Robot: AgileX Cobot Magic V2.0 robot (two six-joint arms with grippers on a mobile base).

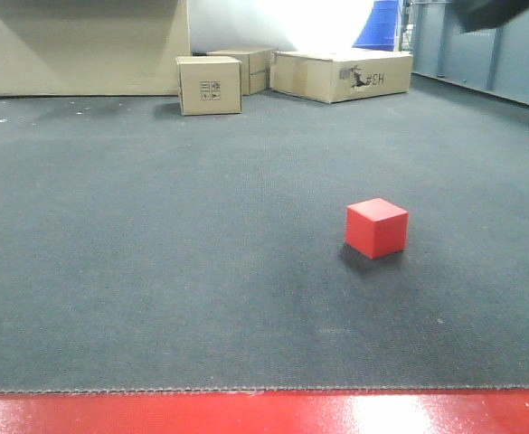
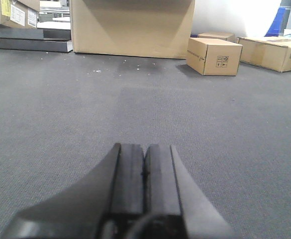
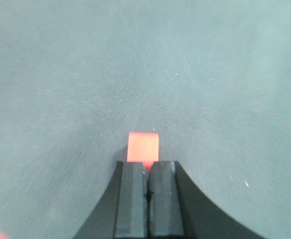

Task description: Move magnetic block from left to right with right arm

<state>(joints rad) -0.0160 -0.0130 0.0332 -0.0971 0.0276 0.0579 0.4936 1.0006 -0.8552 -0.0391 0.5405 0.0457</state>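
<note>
The magnetic block (image 1: 376, 228), a small plain red cube, sits alone on the dark grey carpet (image 1: 155, 253), right of centre in the front view. No gripper is near it there. In the right wrist view the block (image 3: 143, 147) shows small, just past the tips of my right gripper (image 3: 146, 164), which hangs well above it with its jaws pressed together and nothing between them. My left gripper (image 2: 144, 147) is shut too, well above bare carpet, holding nothing. The block does not show in the left wrist view.
Brown cardboard boxes stand at the far edge: a small one (image 1: 210, 85), a flat long one (image 1: 341, 74), a large one (image 1: 88, 45). A grey metal wall (image 1: 490, 50) lines the right. A red floor strip (image 1: 264, 414) borders the carpet's near edge.
</note>
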